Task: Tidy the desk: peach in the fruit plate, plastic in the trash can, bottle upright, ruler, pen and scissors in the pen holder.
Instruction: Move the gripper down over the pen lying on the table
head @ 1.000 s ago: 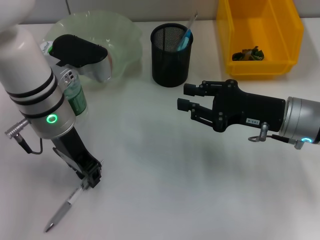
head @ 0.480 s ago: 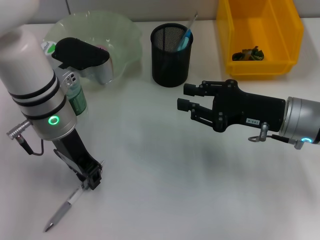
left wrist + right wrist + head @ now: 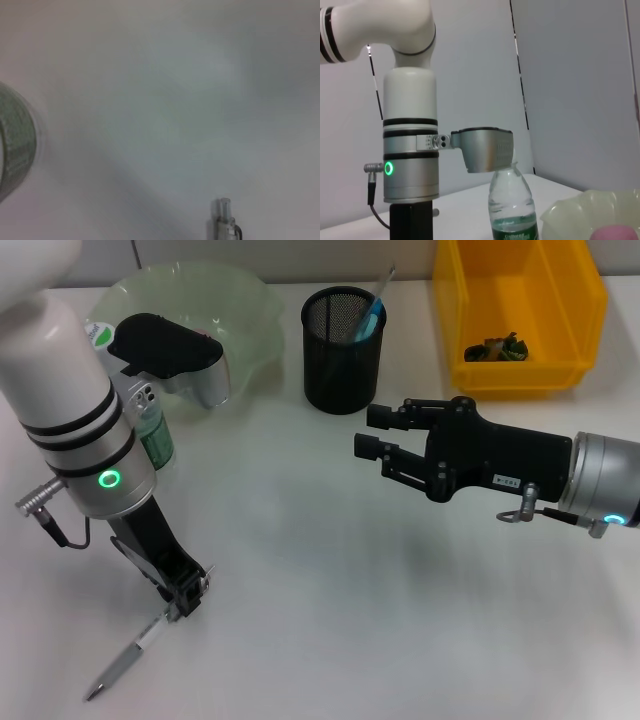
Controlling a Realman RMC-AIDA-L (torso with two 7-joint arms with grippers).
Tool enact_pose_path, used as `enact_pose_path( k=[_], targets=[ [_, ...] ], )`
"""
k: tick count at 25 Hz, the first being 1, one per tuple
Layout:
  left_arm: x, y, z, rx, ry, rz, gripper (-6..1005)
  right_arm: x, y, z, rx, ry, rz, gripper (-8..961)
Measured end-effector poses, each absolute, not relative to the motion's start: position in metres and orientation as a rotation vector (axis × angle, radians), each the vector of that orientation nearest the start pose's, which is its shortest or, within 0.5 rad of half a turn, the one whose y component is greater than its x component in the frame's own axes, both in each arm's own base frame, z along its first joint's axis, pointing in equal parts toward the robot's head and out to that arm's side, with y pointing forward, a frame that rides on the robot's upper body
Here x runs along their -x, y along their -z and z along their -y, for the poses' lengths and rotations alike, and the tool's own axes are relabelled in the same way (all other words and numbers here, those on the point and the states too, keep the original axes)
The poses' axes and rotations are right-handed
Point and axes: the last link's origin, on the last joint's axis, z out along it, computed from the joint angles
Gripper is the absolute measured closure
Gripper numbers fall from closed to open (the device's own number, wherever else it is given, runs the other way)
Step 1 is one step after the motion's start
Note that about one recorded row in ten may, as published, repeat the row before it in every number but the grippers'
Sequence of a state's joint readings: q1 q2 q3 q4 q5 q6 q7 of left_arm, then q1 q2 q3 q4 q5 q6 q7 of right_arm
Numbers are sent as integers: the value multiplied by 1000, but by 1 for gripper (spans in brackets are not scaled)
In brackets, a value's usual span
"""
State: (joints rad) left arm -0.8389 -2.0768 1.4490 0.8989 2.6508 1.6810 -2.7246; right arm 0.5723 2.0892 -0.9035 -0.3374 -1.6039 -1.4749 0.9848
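I am clamping my left gripper (image 3: 186,602) on the pen (image 3: 128,663), near left on the desk. I should be lifting it straight, then carrying it back and right to the pen holder (image 3: 343,338). My right gripper (image 3: 375,432) is hovering spread and empty.

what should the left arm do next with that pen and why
Probably lift it and carry it toward the pen holder. The left gripper sits at the upper end of the pen, which slants on the table, far from the holder.
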Motion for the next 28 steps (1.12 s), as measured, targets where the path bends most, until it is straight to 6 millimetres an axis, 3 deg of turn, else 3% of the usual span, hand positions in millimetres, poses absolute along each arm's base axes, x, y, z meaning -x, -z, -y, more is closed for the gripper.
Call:
enact_pose_path(
  k=[28],
  targets=[
    [199,44,-344,2556,-1025,1254,849,-237,51,-322,2643,-987,-397,586]
  ],
)
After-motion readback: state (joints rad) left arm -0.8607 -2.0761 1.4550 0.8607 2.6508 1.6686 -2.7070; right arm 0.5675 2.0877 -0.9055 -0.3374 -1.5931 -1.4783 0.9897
